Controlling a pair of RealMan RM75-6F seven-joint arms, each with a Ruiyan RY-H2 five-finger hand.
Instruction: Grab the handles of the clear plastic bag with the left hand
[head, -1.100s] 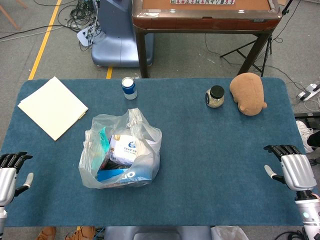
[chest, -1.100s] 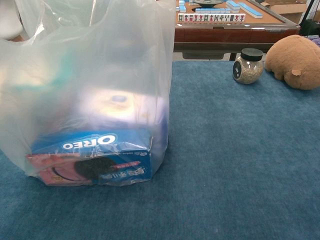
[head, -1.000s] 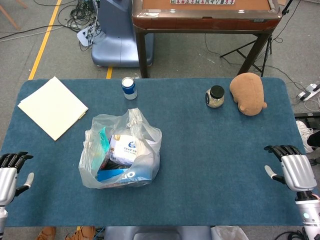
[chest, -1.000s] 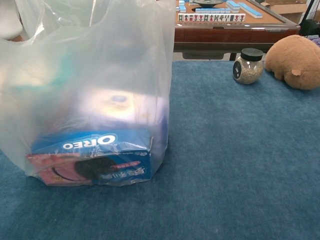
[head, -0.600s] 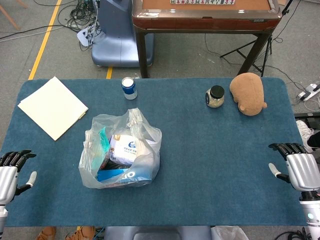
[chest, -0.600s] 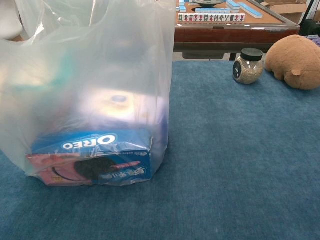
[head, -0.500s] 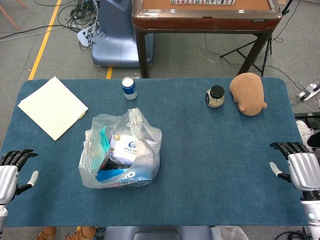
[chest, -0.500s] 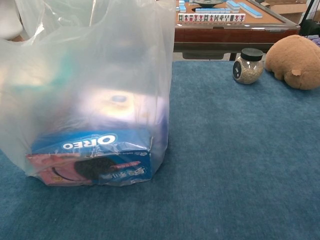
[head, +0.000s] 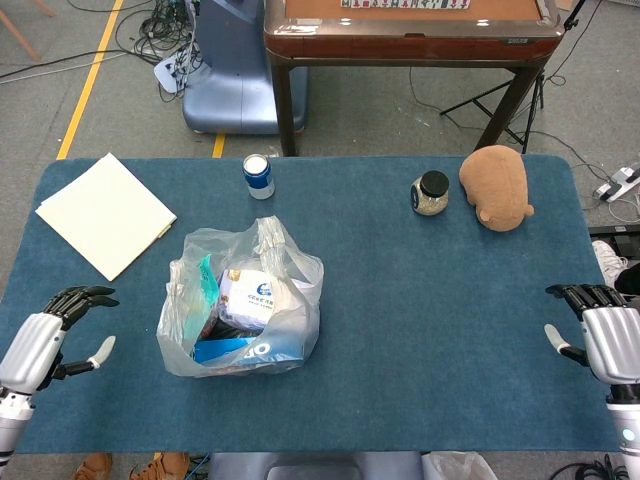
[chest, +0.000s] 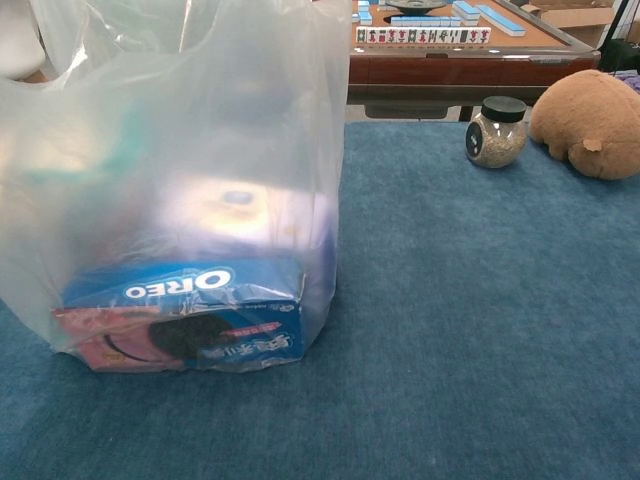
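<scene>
**Reaching room beside the clear plastic bag**

Seen from the head view, the clear plastic bag (head: 240, 305) stands left of the middle of the blue worktop (head: 420, 300), its handles (head: 268, 238) bunched loosely at the top on its far side. The left hand (head: 48, 338) is held over the near left corner, well apart from the bag, with nothing in it and its fingers spread and lightly curved. Bare blue cloth lies between that hand and the bag's left wall. The right hand (head: 605, 338) is seen at the worktop's right edge, likewise spread and holding nothing. A cream folder (head: 105, 213) lies toward the far left corner, a small can (head: 258, 176) stands near the far edge behind the bag, and a glass jar (head: 431, 194) and a brown plush toy (head: 496, 186) are placed at the far right.

From the chest view, the bag (chest: 170, 190) fills the left half of the picture, and an Oreo box (chest: 185, 315) is seen through its wall at the bottom. Neither hand is shown here. Open cloth stretches to the right, as far as the jar (chest: 496, 131) and the plush toy (chest: 590, 108).
</scene>
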